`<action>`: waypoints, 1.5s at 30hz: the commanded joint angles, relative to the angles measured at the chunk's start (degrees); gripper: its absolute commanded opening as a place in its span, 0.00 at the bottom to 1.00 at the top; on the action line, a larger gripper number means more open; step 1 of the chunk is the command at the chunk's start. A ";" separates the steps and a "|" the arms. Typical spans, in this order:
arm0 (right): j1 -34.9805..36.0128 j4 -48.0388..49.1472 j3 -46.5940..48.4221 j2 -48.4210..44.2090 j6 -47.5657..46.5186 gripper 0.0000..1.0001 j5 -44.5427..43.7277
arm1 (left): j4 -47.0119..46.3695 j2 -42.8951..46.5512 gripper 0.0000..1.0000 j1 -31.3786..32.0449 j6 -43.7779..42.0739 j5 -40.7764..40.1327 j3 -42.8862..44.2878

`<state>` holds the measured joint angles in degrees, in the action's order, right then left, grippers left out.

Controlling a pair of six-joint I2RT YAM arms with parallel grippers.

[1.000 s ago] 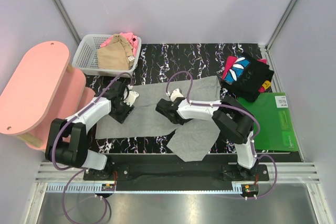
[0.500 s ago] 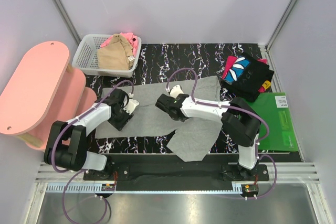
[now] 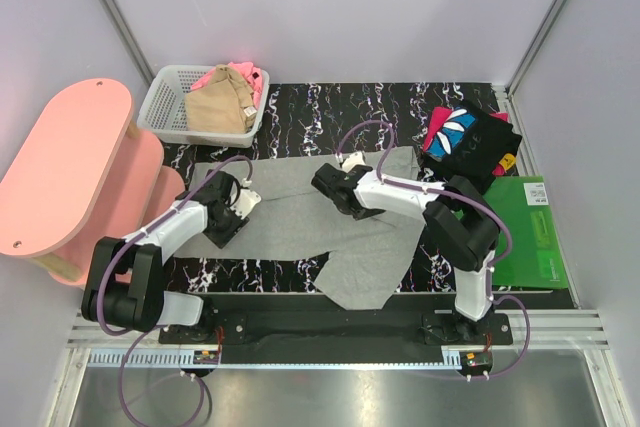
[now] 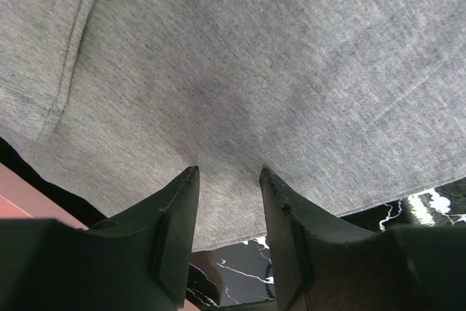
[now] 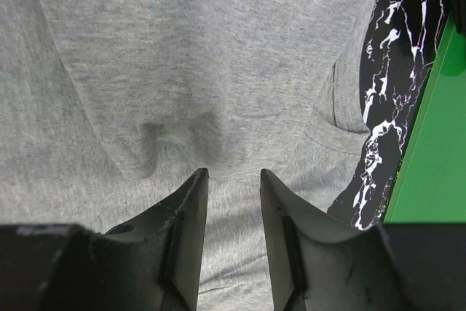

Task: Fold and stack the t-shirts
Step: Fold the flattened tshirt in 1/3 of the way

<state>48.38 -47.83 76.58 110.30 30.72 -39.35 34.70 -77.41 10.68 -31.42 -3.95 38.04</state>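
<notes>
A large light-grey t-shirt (image 3: 300, 217) lies spread flat on the black marble table (image 3: 330, 107). My left gripper (image 3: 222, 219) is open over its left edge; the left wrist view shows its jaws (image 4: 229, 172) apart over grey cloth (image 4: 255, 71), nothing between them. My right gripper (image 3: 338, 190) is open over the shirt's upper middle; its jaws (image 5: 234, 172) stand apart above slightly rippled cloth (image 5: 182, 49). A tan t-shirt (image 3: 218, 107) and a pink one (image 3: 248, 75) lie in the basket. A folded black printed t-shirt (image 3: 470, 142) sits at the back right.
A white lattice basket (image 3: 165, 107) stands at the back left. A pink stool (image 3: 70, 167) stands at the left of the table. A green board (image 3: 525, 232) lies at the right, and shows in the right wrist view (image 5: 437, 143).
My right gripper has shifted only slightly over the grey shirt. My left gripper has slid down and left toward the shirt's edge. The shirt lies flatter.
</notes>
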 commanded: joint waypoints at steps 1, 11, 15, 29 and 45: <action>0.40 0.81 0.86 1.93 -0.22 0.42 0.50 | -0.24 -1.17 0.45 -0.75 -1.28 -1.51 -3.06; 0.75 2.13 -0.81 2.55 -0.66 0.41 0.68 | 0.19 -1.26 0.45 -0.75 -0.84 -0.71 -2.18; 0.84 2.13 -0.64 3.16 -0.49 0.41 0.94 | 0.19 -1.34 0.45 -0.75 -0.92 -0.36 -2.62; 1.37 1.69 -0.03 5.89 0.13 0.41 -1.69 | 0.37 -0.90 0.45 -0.75 -1.28 -0.19 -2.62; 0.31 1.43 2.08 6.68 -1.89 0.39 -5.21 | 0.28 -2.05 0.45 -0.75 -1.28 0.69 -3.06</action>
<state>49.50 -46.57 76.99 116.18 28.99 -41.95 34.46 -77.25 10.63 -31.75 -4.34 37.87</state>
